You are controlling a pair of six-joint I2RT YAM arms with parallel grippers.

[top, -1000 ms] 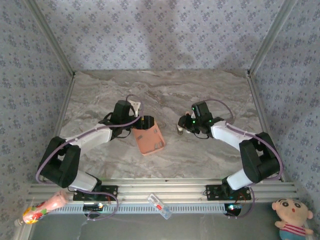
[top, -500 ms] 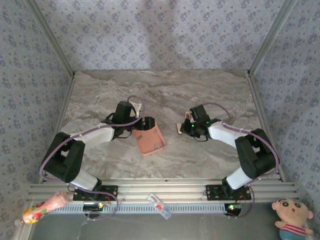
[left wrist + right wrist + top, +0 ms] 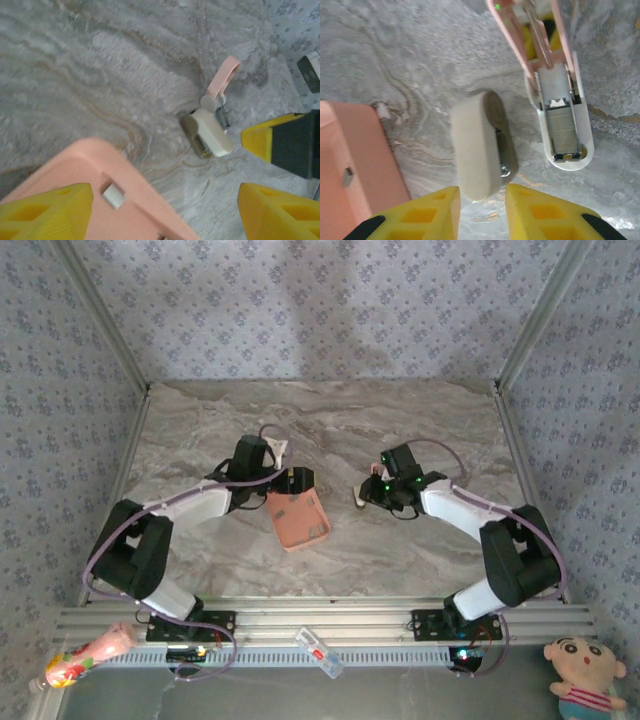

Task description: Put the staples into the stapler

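Pink-and-cream plastic stapler [image 3: 477,145] lies flipped open on marble counter [image 3: 395,60], magazine facing up for loading. One of the tiny grey metal staples [image 3: 348,173] sits in flat pink plastic tray [image 3: 365,150] just beside. Left fingers [image 3: 45,210] spread wide over tray corner, not touching it. Right fingers [image 3: 420,215] narrowly apart at stapler's cream end; can't tell if pinching.

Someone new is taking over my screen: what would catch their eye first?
The stapler lies swung open right of the middle of the table, its metal channel exposed, with the right gripper at its cream base. Just left sits the pink tray, the left gripper open over its far edge.
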